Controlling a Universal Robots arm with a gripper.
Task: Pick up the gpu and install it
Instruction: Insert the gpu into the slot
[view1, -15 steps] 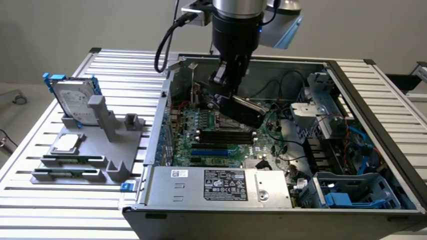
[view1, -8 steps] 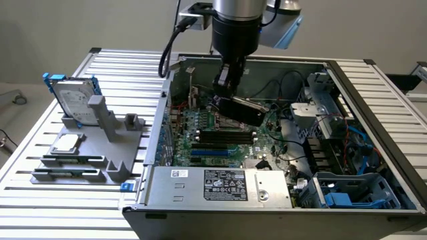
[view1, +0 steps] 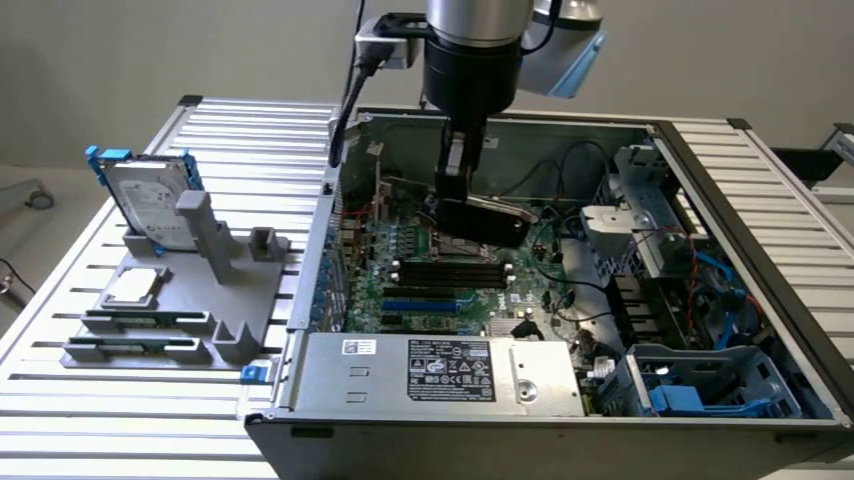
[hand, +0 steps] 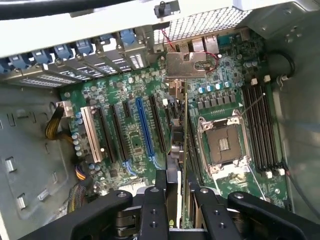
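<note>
My gripper (view1: 458, 193) hangs inside the open computer case (view1: 694, 170), shut on the gpu (view1: 491, 222), a black-shrouded card held above the motherboard (view1: 441, 275). In the wrist view the gpu (hand: 183, 145) is edge-on between the two black fingers (hand: 154, 202), and its silver end bracket (hand: 189, 65) points toward the case's rear slot openings. The card hovers between the black expansion slots and the cpu socket (hand: 223, 145), well above the board. Its edge touches no slot.
A blue expansion slot (hand: 145, 130) and a white one (hand: 91, 132) lie beside the card, with memory slots (hand: 262, 127) past the socket. Outside the case, a grey stand (view1: 174, 300) holds a hard drive with blue rails (view1: 147, 200) and a cpu chip (view1: 134, 287). The power supply (view1: 441, 370) lines the near wall.
</note>
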